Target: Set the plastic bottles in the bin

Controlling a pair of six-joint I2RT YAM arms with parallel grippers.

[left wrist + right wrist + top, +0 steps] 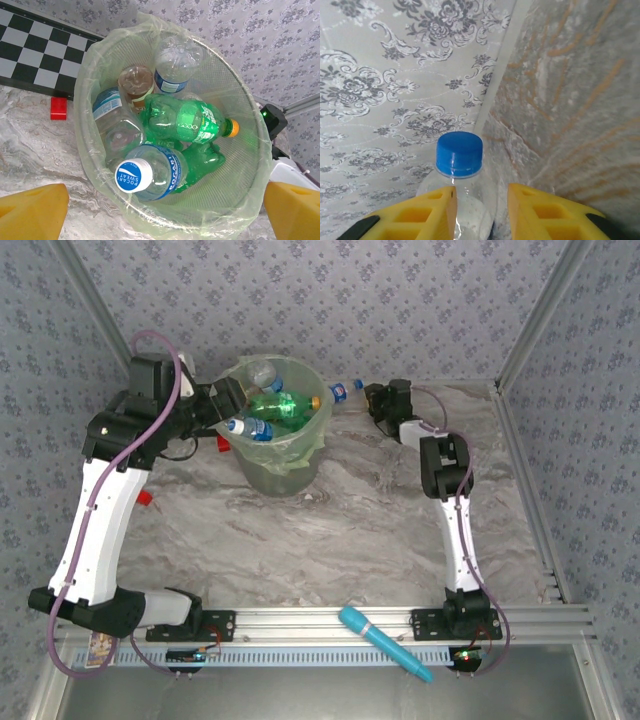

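Nearest the arm bases lies a cyan stick (385, 642), which is no part of the job. Farther back on the surface (350, 530), the bin (285, 468) already holds several plastic bottles (185, 120), so the task looks almost finished. The left gripper (218, 408) hangs at the bin's rim, fingers wide apart and empty. Just beside the rim's right side, the right gripper (480, 210) nears a blue-capped bottle (459, 154), apparently the last one to drop in.

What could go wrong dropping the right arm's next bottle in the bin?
The right fingers don't yet hold the blue-capped bottle, so it may slip. The left fingers hover over the bin, in the drop path; they could clash. The Pocari bottle sits high in the pile; another might roll out.
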